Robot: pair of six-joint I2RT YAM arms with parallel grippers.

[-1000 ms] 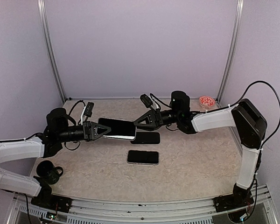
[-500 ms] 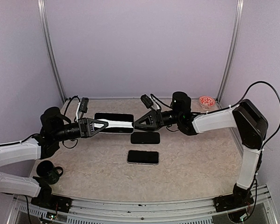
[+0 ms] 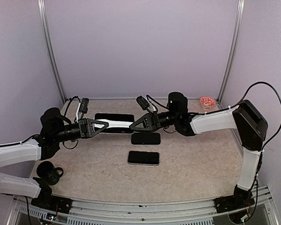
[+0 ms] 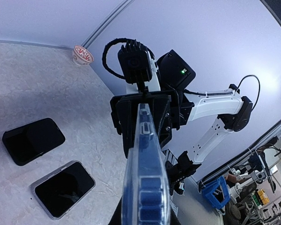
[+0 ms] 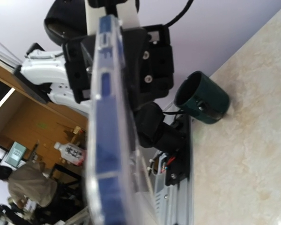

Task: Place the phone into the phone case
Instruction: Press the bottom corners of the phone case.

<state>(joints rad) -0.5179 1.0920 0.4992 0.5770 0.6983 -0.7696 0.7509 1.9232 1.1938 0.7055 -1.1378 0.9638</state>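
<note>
Left fingers [image 3: 99, 124]: clenched on one short end of the phone case [image 3: 117, 117], holding it level in the air, left of centre frame.
Right fingers [image 3: 136, 124]: at the opposite short end of the case, which runs edge-on through the right wrist view. I cannot tell whether they are pinching it or only bracketing it.
Nearest, lower left: dark cup [image 3: 50, 172] on the tabletop [image 3: 192, 164], well apart from the work.
Centre, near: silver-rimmed phone [image 3: 143, 158], flat, screen up, untouched.
Centre, just beyond: black phone [image 3: 145, 138], flat, lying almost under the right fingers. Neither of the two is meant for the case; a blue-edged phone is already in it.
Above these: the case, off the tabletop, spanning the gap between both sets of fingers.
Far, upper right: small bowl [image 3: 207, 101] by the back wall.
Risk, likely: with both ends gripped, any pull or twist out of step could flex the thin clear rim or pop it loose.
Risk, if dropped: the case would probably land on the black phone below and knock it askew.
</note>
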